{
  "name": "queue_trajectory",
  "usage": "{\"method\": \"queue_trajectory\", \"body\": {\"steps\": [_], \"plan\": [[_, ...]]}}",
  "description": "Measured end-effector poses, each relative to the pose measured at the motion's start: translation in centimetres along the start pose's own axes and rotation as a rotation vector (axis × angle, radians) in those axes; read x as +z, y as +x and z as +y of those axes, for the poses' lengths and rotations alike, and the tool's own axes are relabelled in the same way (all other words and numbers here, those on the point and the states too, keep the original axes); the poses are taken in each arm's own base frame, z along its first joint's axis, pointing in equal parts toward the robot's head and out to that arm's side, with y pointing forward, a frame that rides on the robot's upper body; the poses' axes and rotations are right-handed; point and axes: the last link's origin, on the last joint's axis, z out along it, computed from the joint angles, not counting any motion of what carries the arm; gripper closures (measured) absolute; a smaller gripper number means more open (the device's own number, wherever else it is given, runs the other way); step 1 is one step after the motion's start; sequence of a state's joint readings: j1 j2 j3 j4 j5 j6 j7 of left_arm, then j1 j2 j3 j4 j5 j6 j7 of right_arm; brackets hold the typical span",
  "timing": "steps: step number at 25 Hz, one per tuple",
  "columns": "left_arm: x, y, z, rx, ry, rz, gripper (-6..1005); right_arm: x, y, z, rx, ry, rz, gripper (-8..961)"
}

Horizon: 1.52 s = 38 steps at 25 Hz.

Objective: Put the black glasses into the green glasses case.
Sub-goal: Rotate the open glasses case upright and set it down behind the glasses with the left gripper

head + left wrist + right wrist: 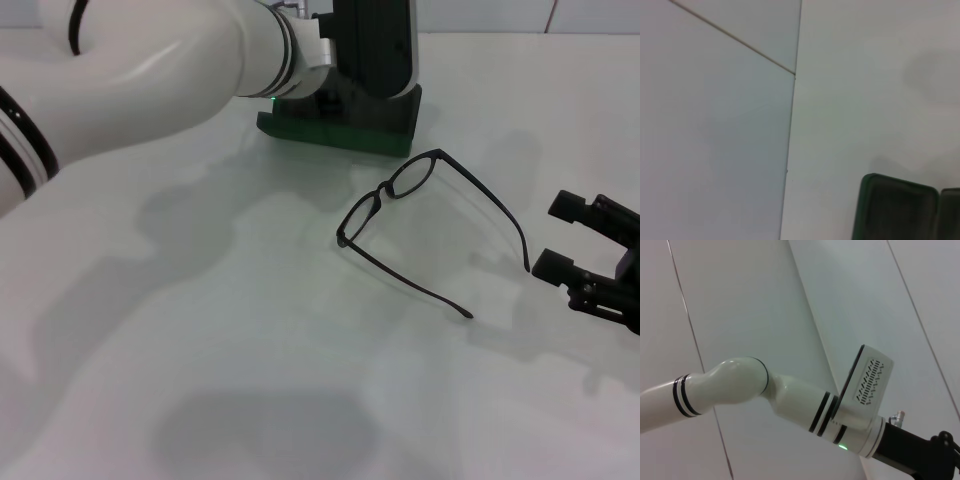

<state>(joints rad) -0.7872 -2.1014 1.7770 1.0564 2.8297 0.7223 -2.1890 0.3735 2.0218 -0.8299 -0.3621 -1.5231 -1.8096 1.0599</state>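
The black glasses (420, 212) lie on the white table, right of the middle, with both temple arms unfolded toward the front right. The green glasses case (335, 130) sits at the back centre, partly hidden by my left gripper (375, 50), which stands right over it. The left wrist view shows the case's dark open interior (897, 207). My right gripper (562, 236) is open and empty at the right edge, well above the table, just right of the nearer temple tip and not touching it.
My white left arm (130, 70) reaches across the back left of the table and shows in the right wrist view (790, 400). A pale panelled wall (715, 125) stands behind the table (250, 340).
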Motion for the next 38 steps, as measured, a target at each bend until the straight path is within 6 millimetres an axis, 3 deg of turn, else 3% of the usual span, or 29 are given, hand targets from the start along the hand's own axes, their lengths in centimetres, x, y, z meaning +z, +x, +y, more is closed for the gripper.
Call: {"method": "queue_trajectory", "body": {"steps": [8,18,38], "plan": [[0.1,-1.2,0.3,-0.021,-0.006,-0.023,858,-0.3,0.3,0.2,0.013,0.008,-0.001,115],[2.0,-3.5,1.6,-0.032,-0.042,-0.091,859,-0.2,0.4,0.2,0.02,0.008,-0.003,115],[1.3,-3.2,4.8,-0.015,-0.204,-0.171,861,-0.2,0.7,0.4,0.016,0.004,0.004,114]]}}
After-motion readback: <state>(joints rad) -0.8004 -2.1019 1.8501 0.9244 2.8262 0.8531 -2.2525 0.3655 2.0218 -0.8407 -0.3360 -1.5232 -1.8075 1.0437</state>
